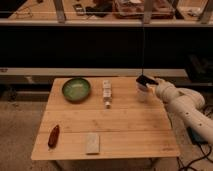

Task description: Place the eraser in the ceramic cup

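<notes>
The black eraser (144, 80) sits at the tip of my gripper (149, 82), which is shut on it. It hangs right above the mouth of the whitish ceramic cup (142, 94). The cup stands upright near the far right edge of the wooden table (125, 130). My white arm (182, 102) reaches in from the right, past the table's right edge.
A wide green bowl (76, 89) stands at the far left of the table. A small white bottle-like object (106, 93) stands in the far middle. A red object (53, 135) and a pale flat sponge-like block (92, 142) lie near the front left edge.
</notes>
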Controlling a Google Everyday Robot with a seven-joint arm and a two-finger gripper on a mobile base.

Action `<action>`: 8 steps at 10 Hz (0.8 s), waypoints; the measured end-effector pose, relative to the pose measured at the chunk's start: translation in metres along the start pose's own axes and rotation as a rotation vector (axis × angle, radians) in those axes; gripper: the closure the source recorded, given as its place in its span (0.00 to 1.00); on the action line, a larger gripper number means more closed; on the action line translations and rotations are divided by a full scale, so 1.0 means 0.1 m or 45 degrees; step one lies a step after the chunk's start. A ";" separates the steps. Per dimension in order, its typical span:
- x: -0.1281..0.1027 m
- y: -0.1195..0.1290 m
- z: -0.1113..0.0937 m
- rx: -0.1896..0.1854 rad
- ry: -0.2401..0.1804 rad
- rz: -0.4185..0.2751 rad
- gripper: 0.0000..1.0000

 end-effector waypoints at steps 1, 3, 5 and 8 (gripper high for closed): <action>-0.01 0.00 0.00 0.003 0.006 0.014 0.78; -0.02 -0.01 0.01 0.010 0.020 0.041 0.57; -0.03 -0.01 0.02 0.017 0.029 0.052 0.35; -0.05 0.01 0.03 0.018 0.026 0.047 0.20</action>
